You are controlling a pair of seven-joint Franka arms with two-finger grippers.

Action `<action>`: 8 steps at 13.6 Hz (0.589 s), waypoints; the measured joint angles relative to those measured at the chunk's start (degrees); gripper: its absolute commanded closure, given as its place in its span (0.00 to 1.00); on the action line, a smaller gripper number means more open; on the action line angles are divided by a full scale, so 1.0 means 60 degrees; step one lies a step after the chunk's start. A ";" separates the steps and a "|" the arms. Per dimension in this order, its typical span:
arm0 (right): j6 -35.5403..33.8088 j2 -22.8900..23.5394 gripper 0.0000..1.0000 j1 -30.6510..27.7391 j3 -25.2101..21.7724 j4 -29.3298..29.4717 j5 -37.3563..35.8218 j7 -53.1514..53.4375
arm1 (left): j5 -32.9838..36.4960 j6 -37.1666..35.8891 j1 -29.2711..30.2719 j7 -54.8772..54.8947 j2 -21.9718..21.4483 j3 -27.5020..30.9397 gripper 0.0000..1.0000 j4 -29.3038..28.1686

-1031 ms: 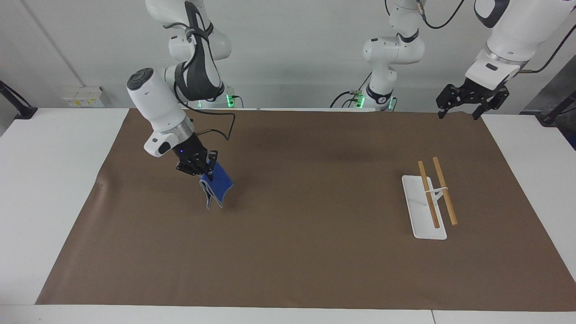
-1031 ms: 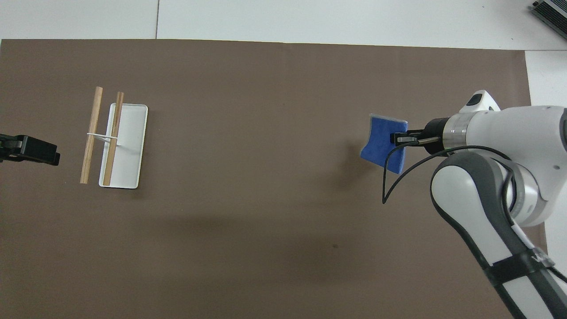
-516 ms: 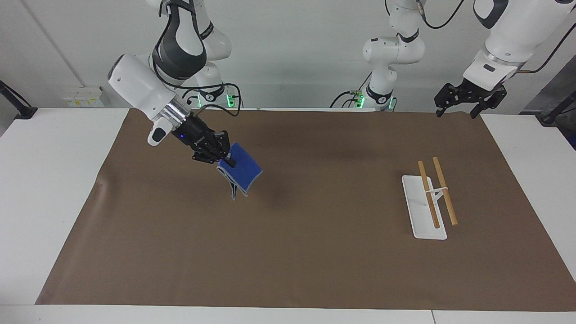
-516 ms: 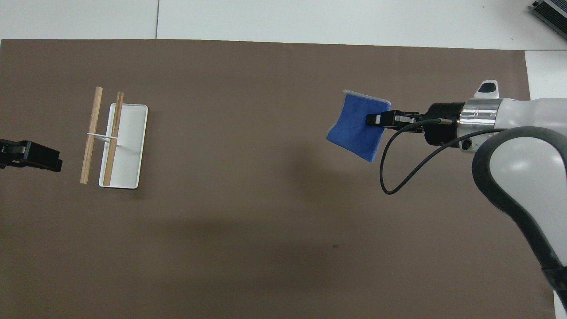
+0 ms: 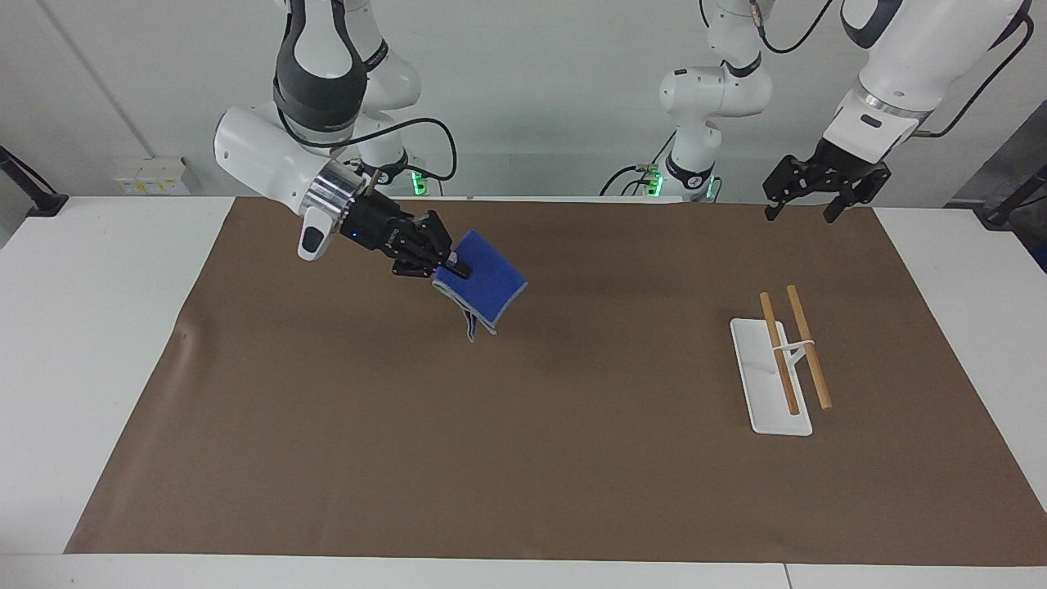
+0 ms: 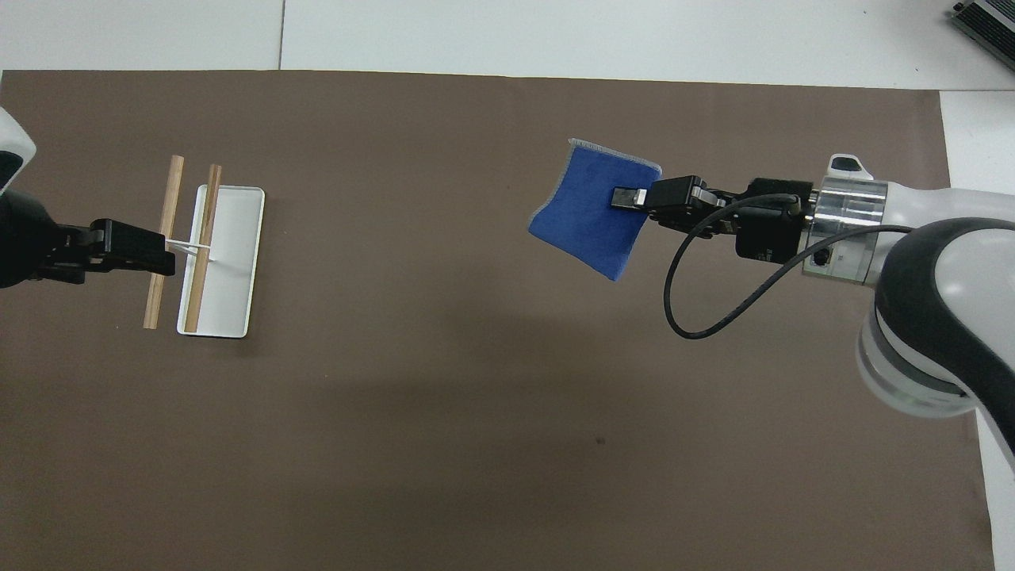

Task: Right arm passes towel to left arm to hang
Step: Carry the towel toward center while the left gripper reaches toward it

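Note:
My right gripper [image 5: 452, 270] is shut on one edge of the bright-blue towel [image 5: 487, 286] and holds it in the air over the brown mat; the towel hangs folded below the fingers. In the overhead view the right gripper [image 6: 626, 196] and the towel [image 6: 591, 214] show over the mat toward the right arm's end. My left gripper [image 5: 802, 211] is open and empty, high over the mat toward the left arm's end. In the overhead view the left gripper [image 6: 155, 260] covers part of the rack. The rack [image 5: 783, 360] has a white base and two wooden rods.
The brown mat [image 5: 523, 458] covers most of the white table [image 5: 98, 343]. The rack [image 6: 206, 254] stands toward the left arm's end. A black cable [image 6: 690, 301] loops from the right wrist.
The right gripper has carried the towel up and toward the middle of the table. The left gripper has moved a little toward the middle, over the rack in the overhead view.

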 measured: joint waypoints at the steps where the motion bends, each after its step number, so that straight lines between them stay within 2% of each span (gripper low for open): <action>1: -0.0005 0.0000 1.00 0.0000 0.0000 -0.0023 0.0639 0.0000 | -0.0294 0.0283 -0.0187 -0.0637 -0.0027 -0.0028 0.00 -0.0135; 4: -0.0028 0.0003 1.00 0.0049 0.0008 -0.0125 0.2211 -0.0022 | -0.1560 0.1318 -0.0793 -0.3035 -0.0149 -0.0105 0.00 -0.0560; 8: -0.0021 0.0019 1.00 0.0493 0.0018 -0.0475 0.3807 -0.0640 | -0.3234 0.2867 -0.1301 -0.5303 -0.0269 -0.0126 0.00 -0.1036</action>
